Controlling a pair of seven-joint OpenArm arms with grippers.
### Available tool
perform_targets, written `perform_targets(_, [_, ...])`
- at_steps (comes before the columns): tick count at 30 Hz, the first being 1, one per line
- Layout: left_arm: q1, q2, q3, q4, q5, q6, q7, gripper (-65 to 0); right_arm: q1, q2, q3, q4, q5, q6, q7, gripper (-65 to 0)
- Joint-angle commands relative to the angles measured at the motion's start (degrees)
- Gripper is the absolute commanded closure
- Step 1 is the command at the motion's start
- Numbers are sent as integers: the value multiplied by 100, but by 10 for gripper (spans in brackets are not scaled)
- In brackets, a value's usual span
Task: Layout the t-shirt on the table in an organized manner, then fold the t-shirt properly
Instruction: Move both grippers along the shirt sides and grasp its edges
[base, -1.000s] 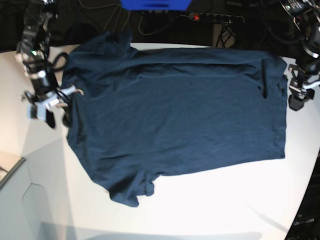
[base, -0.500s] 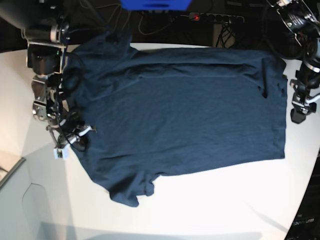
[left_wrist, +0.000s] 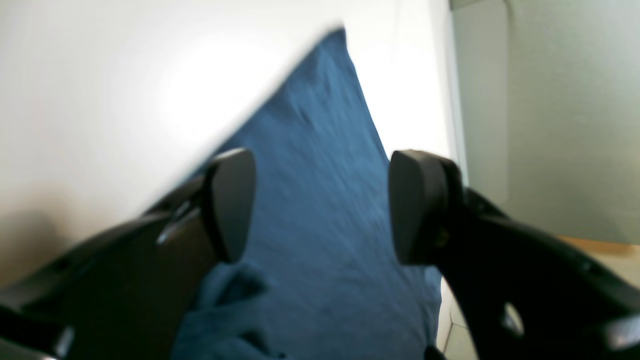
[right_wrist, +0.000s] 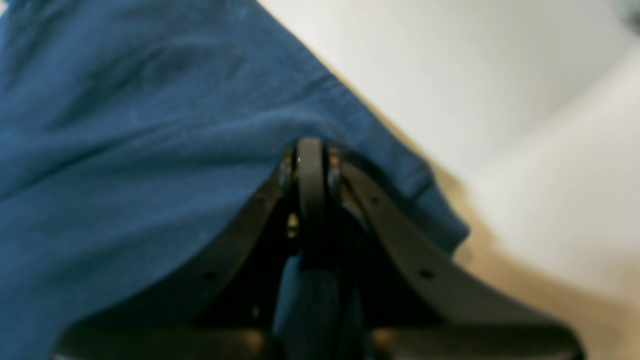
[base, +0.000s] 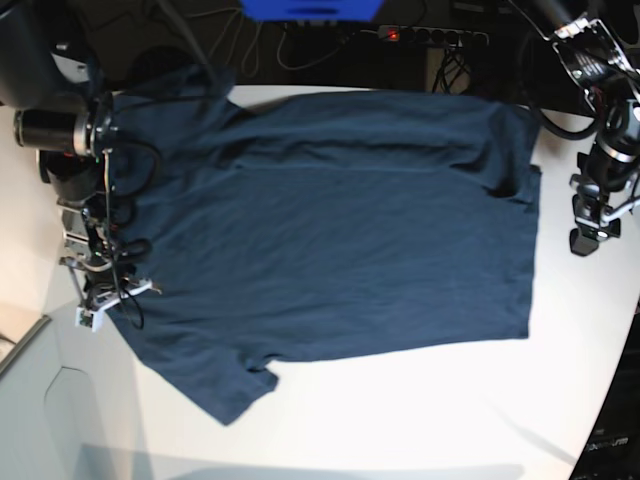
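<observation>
Base view is evenly lit from above; the white table (base: 420, 410) glares brightest at the near middle, while the far edge drops into darkness. The t-shirt (base: 340, 250) reads very dark, its folds barely showing. A soft grey shadow band lies along the near-left table edge.

Left wrist view is soft and smeared: the shirt's edge blurs against a blown-out white patch, and the left gripper (left_wrist: 320, 205) fingers are out of focus.

Right wrist view is blurrier still; the right gripper (right_wrist: 311, 165) is a dark, unfocused mass, and a warm tan shadow runs beside the cloth.
</observation>
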Motion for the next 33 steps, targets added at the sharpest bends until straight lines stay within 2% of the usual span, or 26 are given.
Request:
perform_targets(1, [-80,-84,-3,90,-144,-10,-27,-406,107,33,11,22,-40,-258,53,0])
perform_targets(5, [-194,-75,252,99,-21,-10,-27,-406,177,-2,20,40,-92,-979,528,0])
perform_targets(11, [-176,-14,1052,90,348,-10,-80,-407,318,-90,20,48,-92,-979,994,0])
perform_targets(15, [-308,-14,1403,-139,550,-10,-133,-405,362,-90,20,48,-92,-979,1020,0])
perform_targets(18, [-554,-14,1562,-499,709,-1,-388,-404,327,-90,11,48,-92,-979,1029,0])
perform_targets(26, [-1337,-66,2335,-1880,1860,-1,-1082,-403,89,24,20,48,-84,-979,1038,0])
perform_targets(29, [-1636,-75,2476,-2460,2388,-1,-1346,-403,19,33,37,48,-84,-979,1038,0])
perform_targets(33, [-2146,-84,2476,-3480,3293,-1,-1988,-406,-333,112,46,383,-66,-979,1002,0])
